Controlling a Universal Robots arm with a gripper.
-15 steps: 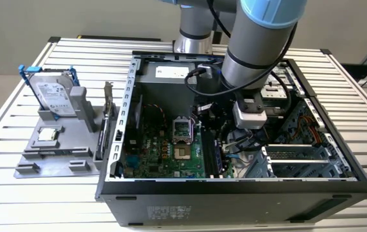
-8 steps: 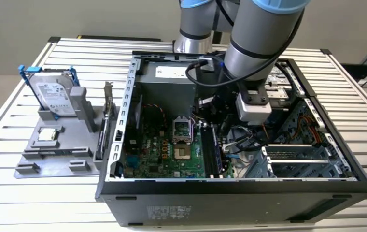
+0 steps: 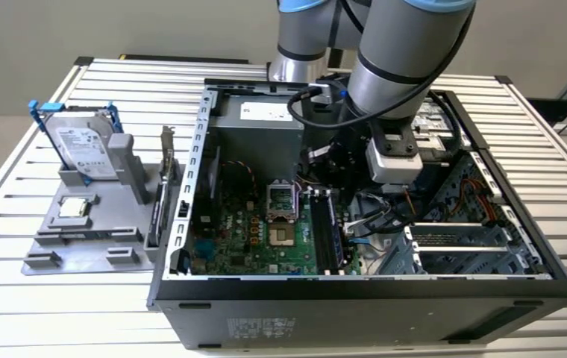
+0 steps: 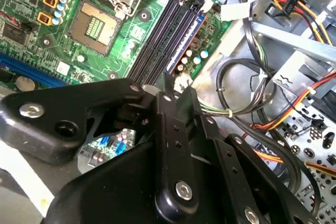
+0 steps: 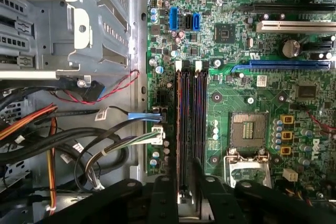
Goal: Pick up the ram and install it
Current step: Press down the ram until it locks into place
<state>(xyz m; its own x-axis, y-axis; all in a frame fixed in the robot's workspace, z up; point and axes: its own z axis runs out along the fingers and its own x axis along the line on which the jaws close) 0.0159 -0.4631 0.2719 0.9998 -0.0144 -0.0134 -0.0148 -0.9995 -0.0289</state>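
Note:
My gripper [image 3: 368,195] hangs inside the open computer case, low over one end of the black memory slots [image 5: 191,108] on the green motherboard [image 5: 236,82]. Its jaws stand almost together in both wrist views. A thin dark edge, which I take to be the ram [image 5: 196,169], pokes out between the gripper [image 5: 190,184] fingers and runs in line with the slots. In the second wrist view the same dark sliver of the ram [image 4: 168,80] sits just short of the slot ends [image 4: 173,19]. Most of the ram is hidden by the gripper [image 4: 164,92].
The open processor socket [image 5: 247,129] lies beside the slots. Loose cables [image 5: 79,145] and metal drive bays [image 3: 462,246] crowd the other side. Outside the case wall [image 3: 196,186], a grey fixture [image 3: 84,250] holds a hard drive [image 3: 84,145], a silver processor [image 3: 74,209] and a bracketed card [image 3: 167,171].

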